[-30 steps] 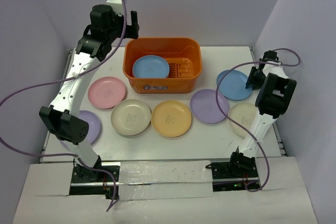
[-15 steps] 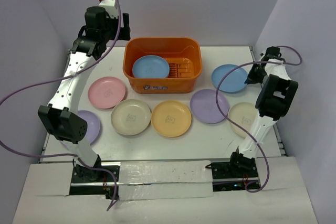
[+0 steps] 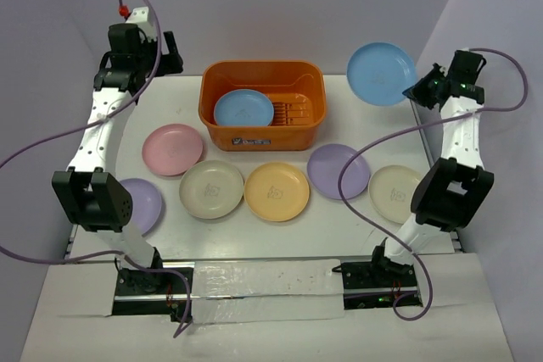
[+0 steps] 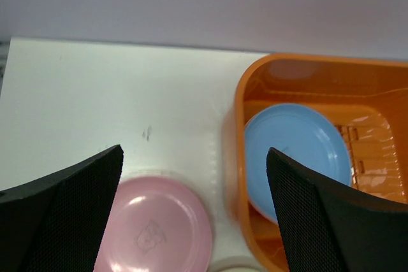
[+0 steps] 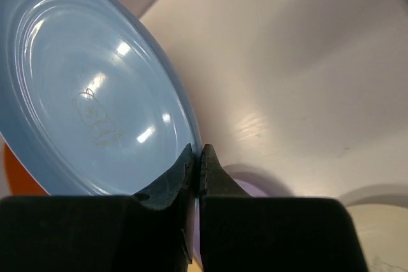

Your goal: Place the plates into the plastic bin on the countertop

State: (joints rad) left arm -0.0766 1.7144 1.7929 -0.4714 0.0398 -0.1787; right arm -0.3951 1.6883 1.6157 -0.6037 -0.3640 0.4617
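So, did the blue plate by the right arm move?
Yes. The blue plate lay flat right of the orange bin; the right end effector has lifted it up and back.

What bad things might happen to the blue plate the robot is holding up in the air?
The right gripper pinches the lifted blue plate only by its thin rim, so it might slip out and fall near the lavender plate.
The orange bin has a second blue plate lying in its left half, so the new one may land tilted or clip the wall.
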